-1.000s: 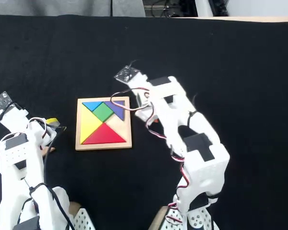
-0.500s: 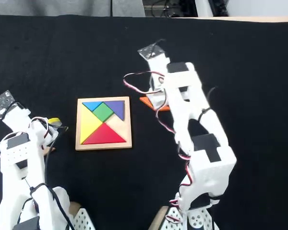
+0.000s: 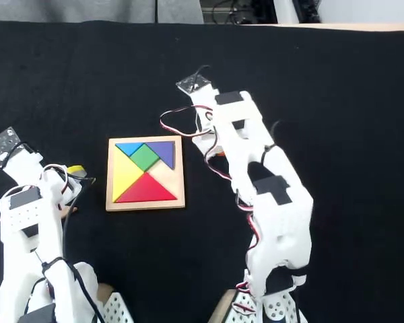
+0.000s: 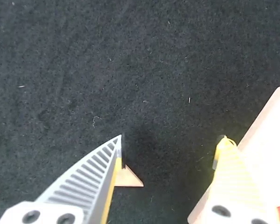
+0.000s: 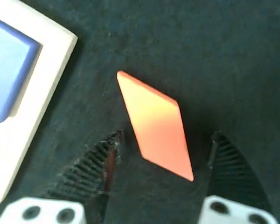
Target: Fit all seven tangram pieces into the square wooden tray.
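- The orange parallelogram [image 5: 156,126] lies flat on the black cloth [image 5: 214,46], outside the square wooden tray [image 5: 16,135]. It is just beside one of the tray's corners and does not touch it.
- Its long axis runs corner to corner, from the tray side back toward the wrist. It is thus aligned roughly with the reach of the right gripper [image 5: 167,135] rather than across it, and its narrow width is presented to the fingers.
- The right gripper is spread wide with nothing grasped, one finger on either side of the piece and clear of it. Closing across that narrow width is judged to be the step in hand.
- Five coloured pieces [image 3: 146,190] are seated in the tray [image 3: 145,206]. A pale gap [image 3: 165,173] is left along the side nearest the right arm [image 3: 256,168], and the parallelogram is judged to belong there.
- The left gripper [image 4: 170,140] is likewise parted and empty. It is held over the cloth at the tray's far side, well apart from the parallelogram, with a small pale triangle [image 4: 129,178] just beside one finger. The right arm is plainly the nearer.
- No label or writing can be read on the pieces or the tray.
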Available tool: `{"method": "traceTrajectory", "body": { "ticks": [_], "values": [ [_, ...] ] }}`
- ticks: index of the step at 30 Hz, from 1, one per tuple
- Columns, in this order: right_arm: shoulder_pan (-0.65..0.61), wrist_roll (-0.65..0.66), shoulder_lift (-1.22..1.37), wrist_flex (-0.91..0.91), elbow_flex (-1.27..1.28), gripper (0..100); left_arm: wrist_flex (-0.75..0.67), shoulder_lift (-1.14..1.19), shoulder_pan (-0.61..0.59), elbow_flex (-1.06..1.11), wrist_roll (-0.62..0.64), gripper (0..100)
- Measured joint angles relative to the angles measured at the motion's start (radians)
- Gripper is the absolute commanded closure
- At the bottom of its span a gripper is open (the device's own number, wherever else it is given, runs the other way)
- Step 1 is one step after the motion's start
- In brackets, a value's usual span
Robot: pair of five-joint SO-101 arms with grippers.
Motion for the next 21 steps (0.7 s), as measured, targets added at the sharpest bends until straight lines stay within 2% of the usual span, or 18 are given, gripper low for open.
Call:
{"method": "traceTrajectory", "body": {
  "ticks": [2, 7, 15, 21],
  "values": [
    [0.000, 0.009, 0.008, 0.000, -0.006, 73.0, 0.000, 0.000, 0.000, 0.000, 0.000, 69],
    [0.000, 0.080, 0.008, 0.000, -0.009, 87.2, 0.000, 0.000, 0.000, 0.000, 0.000, 69],
    [0.002, 0.100, 0.008, -0.005, -0.009, 89.5, 0.000, 0.000, 0.000, 0.000, 0.000, 69],
    [0.002, 0.103, -0.032, 0.078, -0.009, 98.8, 0.000, 0.000, 0.000, 0.000, 0.000, 69]
  ]
}}
